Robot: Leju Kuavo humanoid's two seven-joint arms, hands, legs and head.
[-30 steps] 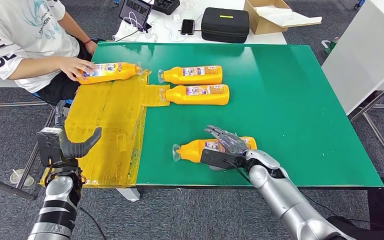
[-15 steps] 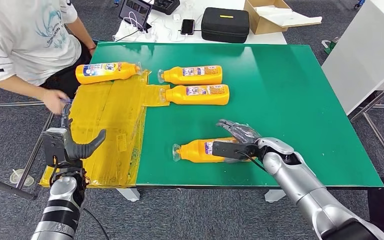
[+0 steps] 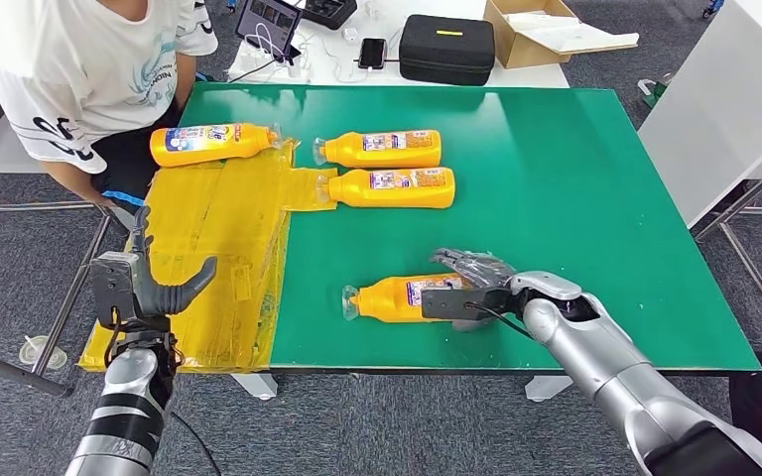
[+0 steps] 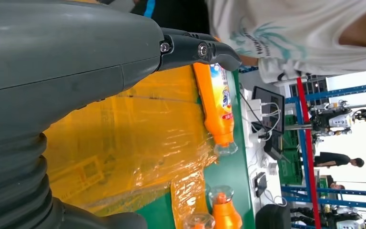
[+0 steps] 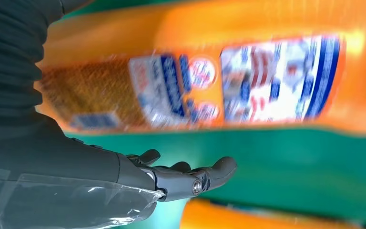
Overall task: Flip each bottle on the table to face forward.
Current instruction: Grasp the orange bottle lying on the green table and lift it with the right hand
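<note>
Several orange bottles lie on their sides on the green table [image 3: 575,198]. The nearest bottle [image 3: 397,298] lies near the front edge, cap to the left, label showing. My right hand [image 3: 468,285] lies over its base end with fingers spread, not closed round it. In the right wrist view the label of this bottle [image 5: 248,81] is blurred and close, and the fingers [image 5: 190,179] stretch out beside it. Two bottles [image 3: 382,149] [image 3: 394,187] lie mid-table. A fourth bottle [image 3: 208,142] rests on yellow plastic sheet [image 3: 218,248]. My left hand [image 3: 154,288] hangs open over the yellow sheet at the table's left side.
A person in a white shirt [image 3: 89,69] sits at the far left corner. Behind the table are a black case [image 3: 446,48], a cardboard box [image 3: 536,30], a phone and a tablet. A white cabinet [image 3: 734,99] stands to the right.
The person let go of the far left bottle and drew the arm back. My right hand slid to the right along the nearest bottle toward its base. My left hand stayed at about the same height.
</note>
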